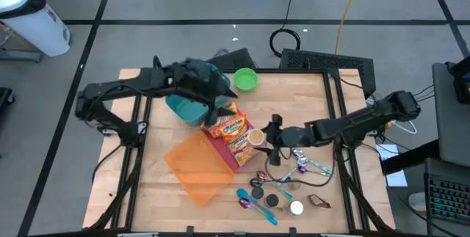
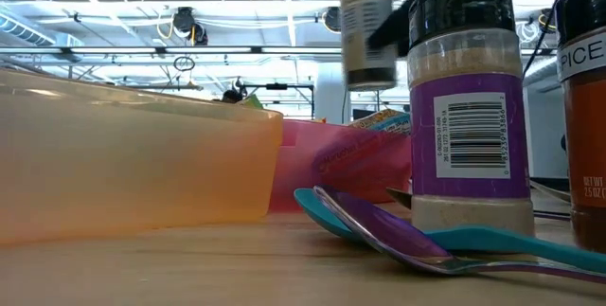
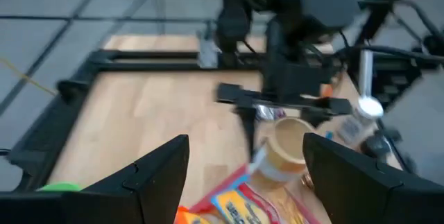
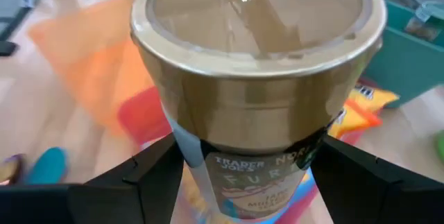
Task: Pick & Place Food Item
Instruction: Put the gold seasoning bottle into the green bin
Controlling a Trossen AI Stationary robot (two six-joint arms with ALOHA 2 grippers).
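The food item is a seasoning jar [image 4: 257,78] with a gold lid and a printed label. My right gripper [image 1: 261,139] is shut on it near the table's middle, and in the low view the jar [image 2: 365,31] hangs above the table. My left gripper [image 3: 246,141] is open with nothing between its fingers. It hovers over the teal bin [image 1: 183,109] and the snack bags [image 1: 229,128] just left of the table's middle, toward the back. From there it looks across at the jar [image 3: 286,153] and the right arm. My right gripper pinches the jar's body just below the gold lid [image 4: 208,161], one finger [image 4: 149,179] on each of two opposite sides. The fingers come from the table's right side, slanting slightly down. The jar stands upright in the hold, lid up, lifted clear of the table.
An orange bin [image 1: 195,168] and a pink bin [image 1: 225,152] lie near the front left of centre. A green bowl [image 1: 244,80] sits at the far edge. Spoons [image 1: 257,202], spice jars [image 1: 296,208] and small utensils [image 1: 308,165] are scattered at the front right.
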